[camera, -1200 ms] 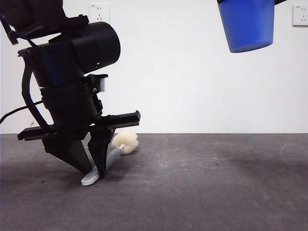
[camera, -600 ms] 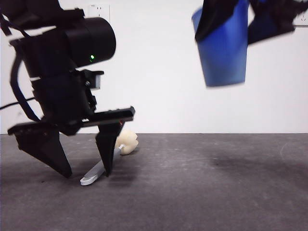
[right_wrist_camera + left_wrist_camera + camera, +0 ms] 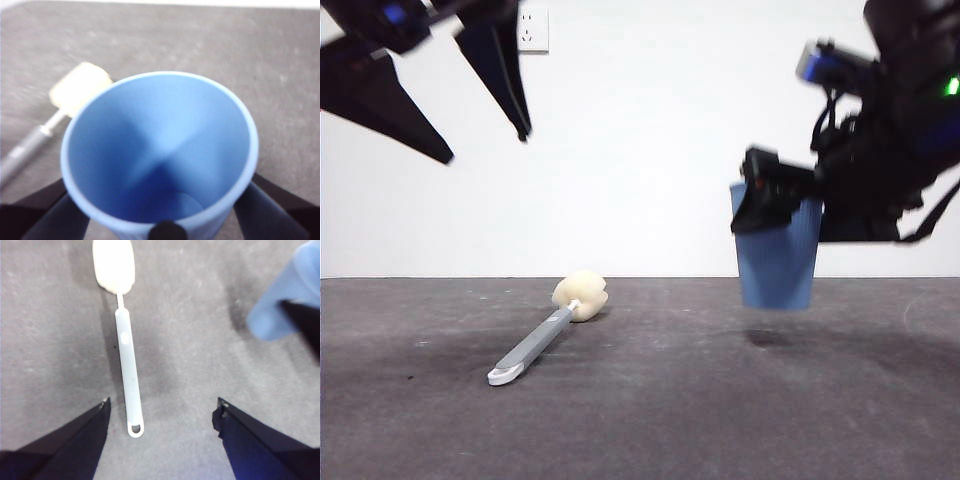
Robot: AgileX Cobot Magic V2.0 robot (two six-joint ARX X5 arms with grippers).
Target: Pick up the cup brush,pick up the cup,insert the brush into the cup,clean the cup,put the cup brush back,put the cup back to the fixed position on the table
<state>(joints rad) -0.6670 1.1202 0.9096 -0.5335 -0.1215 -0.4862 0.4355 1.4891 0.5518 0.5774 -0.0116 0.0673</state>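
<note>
The right pincer (image 3: 160, 220) holds the cup (image 3: 160, 155) between its two black jaws, one on each side of the blue wall. The cup's mouth faces the camera, so its inside and round bottom are visible. Beside the cup, the cup brush (image 3: 55, 112) lies on the grey surface (image 3: 210, 45), its cream sponge head near the rim.

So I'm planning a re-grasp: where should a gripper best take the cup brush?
Probably mid-handle, from above. The cup brush lies flat on the table, its slim handle bare between sponge head and looped tip. Set the jaws across the handle's width.
</note>
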